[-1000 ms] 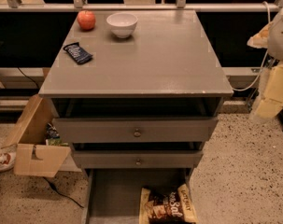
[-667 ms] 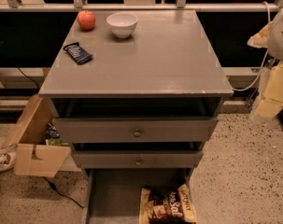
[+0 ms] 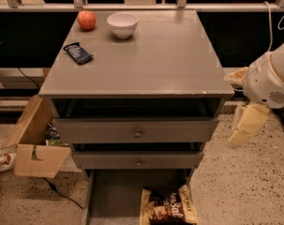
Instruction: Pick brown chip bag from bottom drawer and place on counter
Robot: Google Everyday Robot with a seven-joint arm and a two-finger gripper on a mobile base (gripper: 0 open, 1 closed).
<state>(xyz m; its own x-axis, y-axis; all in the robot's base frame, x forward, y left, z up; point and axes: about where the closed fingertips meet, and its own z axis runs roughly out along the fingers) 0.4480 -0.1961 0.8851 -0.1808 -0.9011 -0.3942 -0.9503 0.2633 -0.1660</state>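
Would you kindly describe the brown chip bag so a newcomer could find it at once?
Start at the grey drawer cabinet, then its open bottom drawer. The brown chip bag lies at the drawer floor's right, below and left of the robot's hand beside the cabinet. Unlike the small dark blue packet on the counter, it is large, crinkly, tan-edged.

Brown chip bag (image 3: 168,206) in bottom drawer (image 3: 114,197); end effector (image 3: 247,125) far right.

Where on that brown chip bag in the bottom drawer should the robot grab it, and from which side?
Probably from above, pinching a crinkled fold near the middle of the brown chip bag: it lies flat on the bottom drawer floor, its right edge near the wall. The end effector hangs right of the counter.
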